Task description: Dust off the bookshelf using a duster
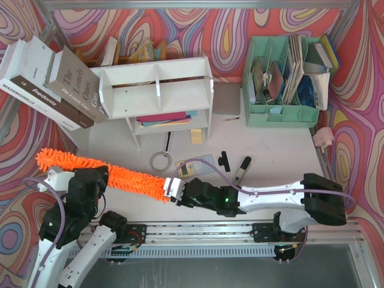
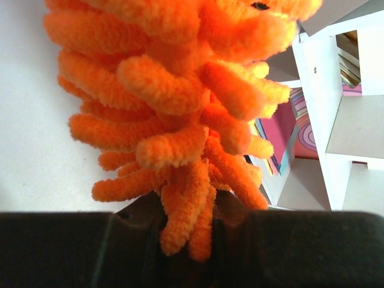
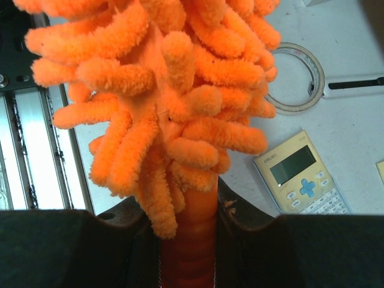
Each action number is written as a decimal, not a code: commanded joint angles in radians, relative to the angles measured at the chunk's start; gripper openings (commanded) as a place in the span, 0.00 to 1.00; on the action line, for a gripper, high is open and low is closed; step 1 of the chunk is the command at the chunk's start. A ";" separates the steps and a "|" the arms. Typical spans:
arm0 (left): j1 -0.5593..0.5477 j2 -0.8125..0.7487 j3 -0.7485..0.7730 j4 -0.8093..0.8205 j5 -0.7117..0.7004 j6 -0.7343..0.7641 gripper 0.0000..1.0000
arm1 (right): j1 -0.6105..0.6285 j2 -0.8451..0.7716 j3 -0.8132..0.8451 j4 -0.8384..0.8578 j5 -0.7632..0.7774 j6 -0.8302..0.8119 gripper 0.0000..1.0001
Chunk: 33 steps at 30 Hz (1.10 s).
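The orange fluffy duster [image 1: 120, 177] lies slantwise over the near left of the table, its tip toward the far left. My left gripper [image 1: 98, 178] is shut on the fluffy strands partway along it; in the left wrist view the strands [image 2: 180, 90] are pinched between the jaws [image 2: 187, 207]. My right gripper [image 1: 174, 193] is shut on the near end, where the right wrist view shows the smooth orange handle [image 3: 192, 240] squeezed between the fingers [image 3: 191, 210]. The white bookshelf [image 1: 156, 90] stands farther back, apart from the duster, and also shows as the bookshelf [image 2: 318, 90] in the left wrist view.
Large books [image 1: 54, 81] lean against the shelf's left side. A mint green organizer [image 1: 282, 81] stands at the back right. A tape ring [image 1: 159, 161], a calculator [image 1: 198, 165], two black tools [image 1: 224, 159] [image 1: 242, 170] and a pink object [image 1: 324, 137] lie on the table.
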 commanded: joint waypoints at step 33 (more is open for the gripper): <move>0.005 -0.366 -0.174 0.390 -0.043 0.875 0.98 | -0.141 -0.158 0.164 -0.132 0.046 -0.242 0.00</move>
